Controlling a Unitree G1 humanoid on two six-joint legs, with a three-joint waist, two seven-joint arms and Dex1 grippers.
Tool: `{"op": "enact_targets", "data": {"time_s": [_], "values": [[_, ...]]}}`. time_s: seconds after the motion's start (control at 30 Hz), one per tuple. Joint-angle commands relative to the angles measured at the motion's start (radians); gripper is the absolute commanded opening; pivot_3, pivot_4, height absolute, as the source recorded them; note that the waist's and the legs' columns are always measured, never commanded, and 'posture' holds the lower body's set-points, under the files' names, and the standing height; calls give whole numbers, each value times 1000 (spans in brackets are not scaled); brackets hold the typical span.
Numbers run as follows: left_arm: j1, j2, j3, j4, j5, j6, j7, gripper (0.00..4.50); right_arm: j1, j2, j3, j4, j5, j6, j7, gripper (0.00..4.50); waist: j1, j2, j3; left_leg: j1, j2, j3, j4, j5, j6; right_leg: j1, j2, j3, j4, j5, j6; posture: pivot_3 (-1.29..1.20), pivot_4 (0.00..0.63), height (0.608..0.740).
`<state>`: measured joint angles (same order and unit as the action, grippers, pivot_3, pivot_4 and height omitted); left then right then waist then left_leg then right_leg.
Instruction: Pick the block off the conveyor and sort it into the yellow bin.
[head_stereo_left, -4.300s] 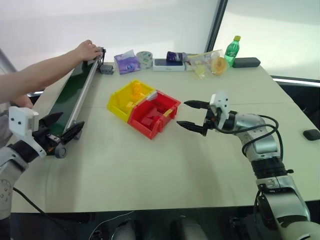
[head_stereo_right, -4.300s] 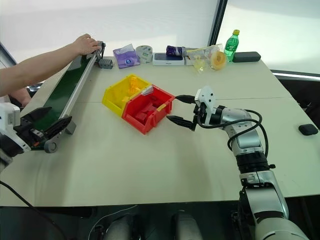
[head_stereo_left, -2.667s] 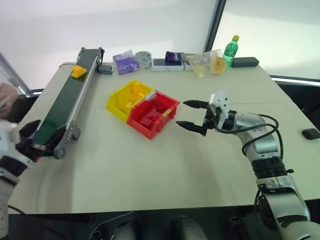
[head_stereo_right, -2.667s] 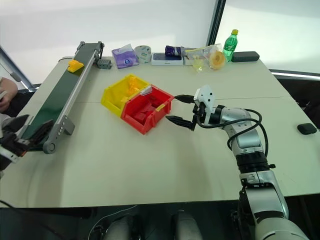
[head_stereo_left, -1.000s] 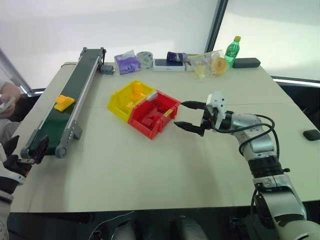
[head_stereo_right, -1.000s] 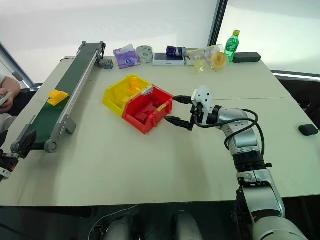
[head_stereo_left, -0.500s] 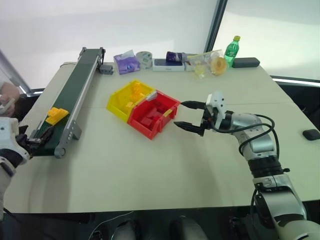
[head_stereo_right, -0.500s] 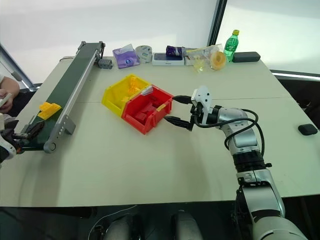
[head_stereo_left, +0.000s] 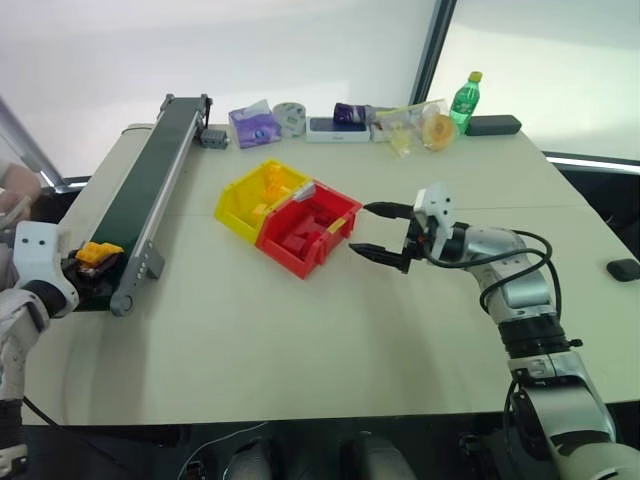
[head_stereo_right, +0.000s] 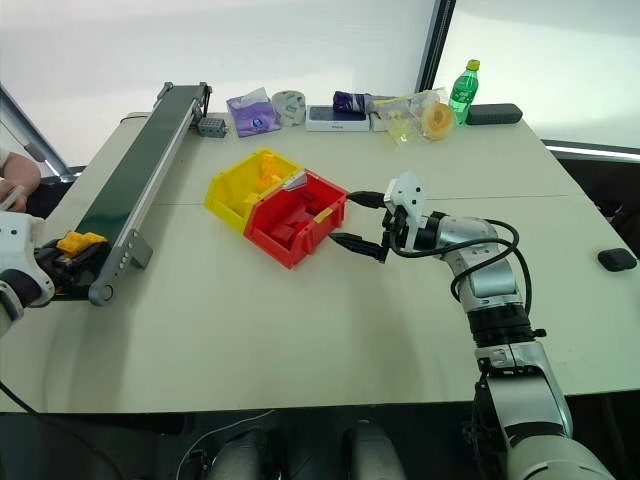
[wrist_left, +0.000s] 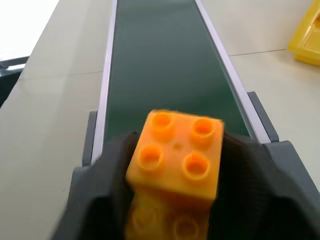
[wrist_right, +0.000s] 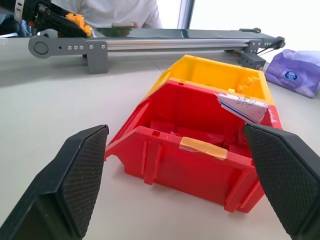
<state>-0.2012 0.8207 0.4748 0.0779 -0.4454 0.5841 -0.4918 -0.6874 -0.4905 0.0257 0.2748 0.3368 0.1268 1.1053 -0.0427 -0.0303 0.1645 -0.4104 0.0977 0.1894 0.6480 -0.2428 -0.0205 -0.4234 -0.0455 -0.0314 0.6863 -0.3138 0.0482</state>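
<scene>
One stepped, studded plastic block (wrist_left: 176, 170) between textured black jaws.

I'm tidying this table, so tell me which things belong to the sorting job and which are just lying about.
Job:
- block, between the left gripper's closing fingers
- conveyor
- yellow bin
- red bin

Lying about:
- green bottle
- purple packet
- tape roll
- black case

Lighting: bright, even daylight; white glare behind the conveyor (head_stereo_left: 150, 180). Shadows: soft, faint on the worktop (head_stereo_left: 300, 340). Focus: block (wrist_left: 175, 170) blurred close-up in left wrist view.
</scene>
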Motion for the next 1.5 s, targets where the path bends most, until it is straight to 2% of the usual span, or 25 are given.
{"op": "enact_targets", "data": {"time_s": [0.03,0.3,0.4,0.5,0.63,0.7,0.8,0.97,1.03,1.1,1.17,1.2,1.4,1.5], "values": [[0,10,23,-10,10,-26,-14,1371,-1,-10,-23,-50,15,4,-8,4500,0,0,0,0,0,0,0,0,0,0,0,0,0,0,0,0,150,740],[-72,-47,53,-122,-54,-33,14,1370,-13,-6,-21,-41,13,4,-12,4500,4,0,0,0,0,0,0,0,0,0,0,0,0,0,0,0,150,740],[-171,-79,-39,-156,-47,-5,33,1370,-26,-3,-18,-27,10,1,-10,4500,9,0,0,0,0,0,1,0,0,1,0,0,0,0,0,0,150,740],[-335,-192,-140,-68,3,-19,112,1370,-31,2,-15,-24,7,-3,-12,4500,29,0,0,0,-2,-1,2,0,0,2,1,0,1,0,0,0,150,740],[-468,-293,-253,47,82,-77,130,1370,-27,2,-18,-46,12,9,-21,4500,28,0,0,0,-4,0,4,0,0,2,2,0,1,0,1,0,150,740],[-544,-342,-293,162,124,-128,144,1370,-21,0,-17,-57,10,11,-26,4500,29,0,0,0,-3,0,3,0,0,1,2,0,1,0,1,0,150,740],[-642,-398,-340,348,187,-223,144,1370,-13,0,-15,-85,13,25,-39,4500,27,0,0,0,-4,0,3,0,0,1,3,0,1,0,1,0,150,740],[-790,-459,-351,618,232,-363,130,1370,-4,-9,-21,-112,15,44,-50,4500,25,0,0,0,-3,1,3,0,0,0,3,-1,1,0,1,0,150,740],[-841,-481,-336,713,225,-399,105,2403,-1,-16,-26,-123,17,52,-54,4500,25,0,0,0,-3,1,3,0,0,0,3,-1,1,0,1,0,150,740],[-864,-488,-331,760,236,-443,114,3136,3,-22,-30,-135,18,59,-59,4500,26,0,0,0,-4,1,3,0,0,0,3,-1,1,0,1,0,150,740],[-866,-484,-332,774,246,-477,117,4207,8,-27,-33,-142,19,63,-62,4500,27,0,0,0,-4,1,3,0,0,0,3,-1,1,0,1,0,150,740],[-850,-479,-328,753,241,-489,103,4424,11,-29,-34,-142,19,62,-62,4500,26,0,0,0,-4,1,3,0,0,0,3,-1,1,0,1,0,150,740],[-655,-421,-293,435,188,-428,46,4424,21,-27,-30,-122,16,42,-60,4500,17,0,0,0,-2,1,2,0,0,0,4,0,1,0,1,0,150,740],[-480,-338,-277,185,177,-381,4,4424,19,-25,-25,-89,11,18,-46,4500,9,0,0,0,-2,1,2,0,0,-1,3,0,2,0,1,0,150,740]]}}
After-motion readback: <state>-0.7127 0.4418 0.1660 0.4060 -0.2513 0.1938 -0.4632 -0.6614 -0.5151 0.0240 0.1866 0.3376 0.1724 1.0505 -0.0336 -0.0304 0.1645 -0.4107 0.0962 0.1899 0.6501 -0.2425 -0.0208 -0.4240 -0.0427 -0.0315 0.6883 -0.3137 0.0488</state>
